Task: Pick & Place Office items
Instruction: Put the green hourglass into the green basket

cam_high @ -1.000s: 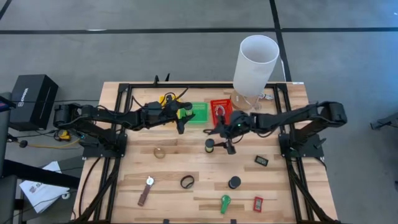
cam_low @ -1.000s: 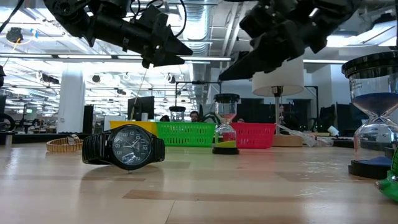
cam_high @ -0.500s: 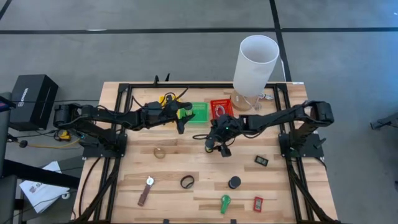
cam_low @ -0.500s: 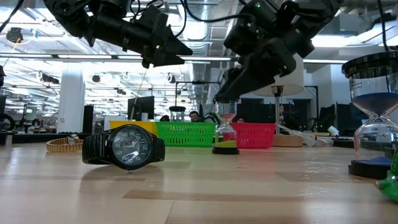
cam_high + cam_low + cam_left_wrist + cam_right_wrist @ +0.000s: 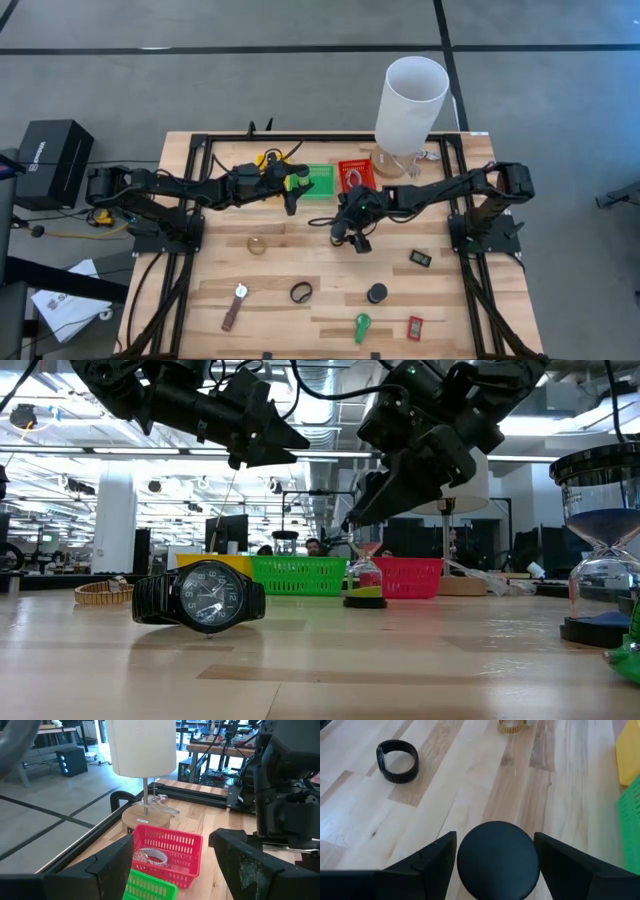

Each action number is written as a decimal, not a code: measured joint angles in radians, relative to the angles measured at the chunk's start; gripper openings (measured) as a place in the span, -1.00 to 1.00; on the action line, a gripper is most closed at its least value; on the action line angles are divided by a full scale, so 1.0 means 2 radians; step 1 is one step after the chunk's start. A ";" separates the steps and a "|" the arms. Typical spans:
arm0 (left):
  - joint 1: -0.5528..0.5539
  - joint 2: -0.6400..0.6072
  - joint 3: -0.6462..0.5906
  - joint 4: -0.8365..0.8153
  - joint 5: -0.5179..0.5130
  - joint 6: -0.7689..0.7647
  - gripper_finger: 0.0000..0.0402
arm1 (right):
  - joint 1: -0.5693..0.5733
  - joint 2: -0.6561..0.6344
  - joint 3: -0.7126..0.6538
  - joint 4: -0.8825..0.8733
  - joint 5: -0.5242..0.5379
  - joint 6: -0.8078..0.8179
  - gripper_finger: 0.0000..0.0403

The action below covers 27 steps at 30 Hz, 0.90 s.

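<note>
A small hourglass with a black round top [image 5: 498,860] stands upright on the table [image 5: 337,233], in front of the trays in the low view [image 5: 363,575]. My right gripper [image 5: 495,838] is open just above it, one finger on each side of the top, touching nothing [image 5: 355,520]. My left gripper [image 5: 292,200] hangs open and empty over the near edge of the green tray [image 5: 150,887]. A black watch [image 5: 300,292], a gold watch [image 5: 257,244], a second hourglass [image 5: 376,293], a green clip [image 5: 361,326], a red rectangle [image 5: 414,327], a black rectangle [image 5: 420,258] and a brown-strap watch [image 5: 233,306] lie loose.
Yellow [image 5: 268,160], green [image 5: 318,182] and red [image 5: 354,178] trays line the far side; the red one holds a ring-shaped band [image 5: 149,856]. A tall white cylinder on a wooden base [image 5: 411,100] stands at the far right. Black frame rails edge the table.
My right gripper has come down toward the top of the small hourglass. It has stayed open. The hourglass has not moved.
</note>
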 joint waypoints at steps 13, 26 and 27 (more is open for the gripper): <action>0.000 0.000 0.000 0.000 0.000 0.000 0.34 | 0.001 0.008 0.000 0.002 0.000 0.000 0.27; 0.000 0.000 0.000 0.000 0.000 0.000 0.34 | 0.001 0.035 -0.001 0.021 0.001 0.000 0.27; 0.000 0.000 0.000 0.000 0.000 0.000 0.34 | 0.001 0.035 -0.001 0.021 0.001 0.000 0.27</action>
